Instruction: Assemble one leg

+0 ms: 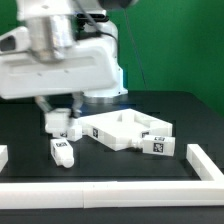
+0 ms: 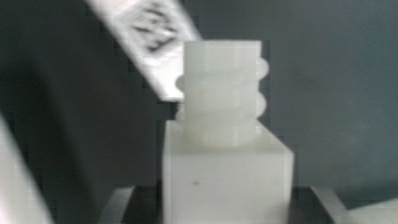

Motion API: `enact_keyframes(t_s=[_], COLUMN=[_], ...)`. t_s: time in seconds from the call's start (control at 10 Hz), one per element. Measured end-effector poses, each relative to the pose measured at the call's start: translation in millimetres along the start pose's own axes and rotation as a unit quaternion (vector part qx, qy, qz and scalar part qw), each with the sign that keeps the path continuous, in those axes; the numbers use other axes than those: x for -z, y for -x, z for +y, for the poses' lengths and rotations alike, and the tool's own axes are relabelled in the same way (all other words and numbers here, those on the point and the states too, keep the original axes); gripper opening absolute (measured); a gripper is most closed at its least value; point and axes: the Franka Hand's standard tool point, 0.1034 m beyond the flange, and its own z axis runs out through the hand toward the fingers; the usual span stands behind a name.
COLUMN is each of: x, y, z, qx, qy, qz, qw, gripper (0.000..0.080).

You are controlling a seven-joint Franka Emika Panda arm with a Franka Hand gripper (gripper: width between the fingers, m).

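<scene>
My gripper is shut on a leg, a small white block with a black-and-white tag, and holds it just above the black table. In the wrist view the held leg stands between the dark fingers, its ribbed peg end pointing away from the gripper. A second leg lies on the table just in front of the held one. The large white panel lies to the exterior view's right of the gripper, apart from the held leg.
A tagged white piece sits at the panel's near right corner. White border strips run along the front, the right and the left of the table. A tagged part shows behind the held leg.
</scene>
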Motion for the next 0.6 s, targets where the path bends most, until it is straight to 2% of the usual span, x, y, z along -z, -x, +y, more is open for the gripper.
enact_keyframes(t_s=[0.1, 0.2, 0.4, 0.6], x=[4.6, 5.5, 3.8, 1.8], y=[21.5, 26.9, 25.5, 28.6], z=[27.6, 37.8, 34.6, 38.1], qx=[0.044, 0.055, 0.046, 0.061], qy=[0.007, 0.007, 0.006, 0.006], qz=[0.018, 0.019, 0.018, 0.018], qw=[0.999, 0.998, 0.999, 0.998], gripper=[0.0285, 0.0285, 0.0285, 0.0286])
